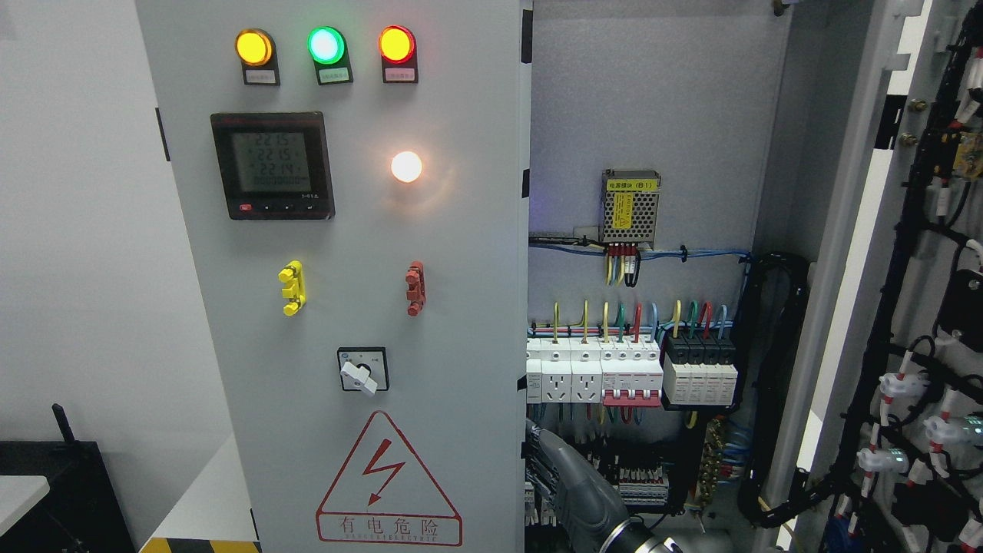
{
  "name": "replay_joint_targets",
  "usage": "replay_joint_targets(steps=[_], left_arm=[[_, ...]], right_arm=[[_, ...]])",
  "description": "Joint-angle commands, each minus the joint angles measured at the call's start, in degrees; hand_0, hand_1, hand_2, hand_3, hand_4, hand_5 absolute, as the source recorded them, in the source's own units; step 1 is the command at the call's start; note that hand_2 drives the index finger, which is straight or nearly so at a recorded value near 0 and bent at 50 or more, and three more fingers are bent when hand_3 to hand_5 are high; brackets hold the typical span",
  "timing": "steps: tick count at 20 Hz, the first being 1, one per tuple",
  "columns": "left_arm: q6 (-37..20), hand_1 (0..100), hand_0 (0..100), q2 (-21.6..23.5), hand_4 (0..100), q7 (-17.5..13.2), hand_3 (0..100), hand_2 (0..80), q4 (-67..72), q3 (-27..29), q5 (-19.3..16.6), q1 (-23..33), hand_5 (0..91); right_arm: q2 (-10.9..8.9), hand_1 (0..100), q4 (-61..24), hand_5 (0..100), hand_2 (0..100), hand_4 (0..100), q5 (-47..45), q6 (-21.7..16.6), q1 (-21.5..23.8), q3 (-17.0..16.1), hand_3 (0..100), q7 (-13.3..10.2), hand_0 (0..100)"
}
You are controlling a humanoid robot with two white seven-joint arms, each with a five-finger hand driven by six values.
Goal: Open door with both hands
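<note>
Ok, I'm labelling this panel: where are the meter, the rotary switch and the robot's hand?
Meter (pixel 273 165), head view, middle of its screen.
Rotary switch (pixel 362 376), head view, on its white knob.
Hand (pixel 547 459), head view, grey back of the hand at the door edge.

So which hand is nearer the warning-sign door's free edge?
Right. The right hand sits low beside the free edge of the warning-sign door, inside the cabinet; the left hand is out of view.
</note>
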Motion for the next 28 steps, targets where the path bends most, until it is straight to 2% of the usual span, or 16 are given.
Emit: replay_joint_targets(steps=[1,8,11,28], left_arm=[[0.00,0,0,-1.93,0,-0.01,0,0.0,0.00,0.03,0.00,-0.03,0.0],[0.00,0,0,-1.93,0,-0.01,0,0.0,0.00,-0.06,0.00,-0.03,0.0],[0.00,0,0,-1.93,0,-0.01,0,0.0,0.00,0.03,0.00,-0.03,0.0],[0.00,0,0,-1.93,0,-0.01,0,0.0,0.00,0.03,0.00,0.06,0.0]], right_arm=[[1.15,0,0.07,0,0,0,-0.03,-0.16,0.00,-0.20,0,0.18,39],[1.15,0,-0.02,0,0,0,-0.12,-0.25,0.09,-0.20,0,0.35,39],[1.15,0,-0.02,0,0,0,-0.12,-0.16,0.09,-0.20,0,1.58,39],[1.06,0,-0.63,0,0,0,-0.82,-0.43,0.26,-0.11,0,1.85,39]])
